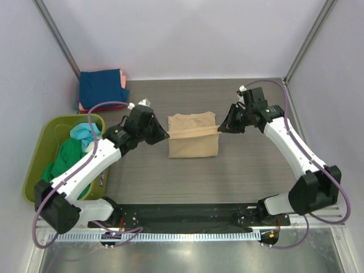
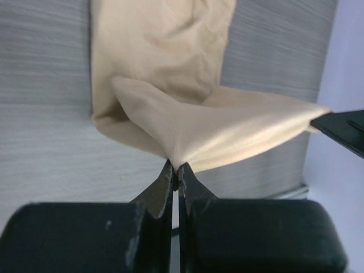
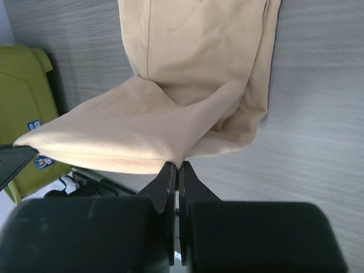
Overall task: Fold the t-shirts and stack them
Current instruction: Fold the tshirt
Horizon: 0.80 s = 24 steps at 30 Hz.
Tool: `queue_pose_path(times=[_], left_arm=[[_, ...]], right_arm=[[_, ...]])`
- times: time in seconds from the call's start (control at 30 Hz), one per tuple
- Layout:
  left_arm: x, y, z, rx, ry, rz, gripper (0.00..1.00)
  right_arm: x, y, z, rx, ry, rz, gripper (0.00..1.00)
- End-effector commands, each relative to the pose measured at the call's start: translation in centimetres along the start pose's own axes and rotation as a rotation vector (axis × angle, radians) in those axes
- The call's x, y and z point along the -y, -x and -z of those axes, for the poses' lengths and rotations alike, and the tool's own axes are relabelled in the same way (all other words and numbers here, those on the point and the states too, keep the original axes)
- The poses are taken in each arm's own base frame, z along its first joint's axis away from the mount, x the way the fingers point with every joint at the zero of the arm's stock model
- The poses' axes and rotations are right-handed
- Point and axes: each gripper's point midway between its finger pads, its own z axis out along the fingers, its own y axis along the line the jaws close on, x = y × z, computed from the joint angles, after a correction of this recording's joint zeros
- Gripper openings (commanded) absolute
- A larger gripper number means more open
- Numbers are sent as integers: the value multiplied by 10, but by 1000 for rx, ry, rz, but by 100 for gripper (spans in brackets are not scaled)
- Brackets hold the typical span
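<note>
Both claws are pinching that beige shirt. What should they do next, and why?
Probably carry the pinched edge across the tan t-shirt and lower it flat: the left gripper and right gripper hold it taut above the half-folded cloth.

Olive-green bin at grey table's left edge, black base plate up front.

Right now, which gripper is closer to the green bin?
Left. The left gripper pinches the tan shirt at its left edge, just right of the bin; the right gripper pinches the opposite edge, farther from it.
</note>
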Motion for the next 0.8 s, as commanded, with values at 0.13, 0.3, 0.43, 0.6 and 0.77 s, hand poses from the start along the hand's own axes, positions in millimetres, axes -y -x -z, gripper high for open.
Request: queue_pose_path(times=[0.13, 0.3, 0.43, 0.6, 0.77], left_arm=[[-6, 54, -33, -8, 19, -23, 0], [-14, 70, -71, -45, 46, -1, 0], [-17, 93, -101, -60, 46, 10, 0], [-32, 106, -152, -100, 91, 11, 0], [-49, 116, -210, -160, 84, 12, 44]], right_arm=[[6, 68, -28, 80, -91, 71, 1], [10, 91, -59, 55, -98, 68, 1], [21, 109, -92, 28, -115, 50, 1], [36, 134, -128, 18, -126, 9, 1], [45, 163, -165, 16, -101, -28, 47]])
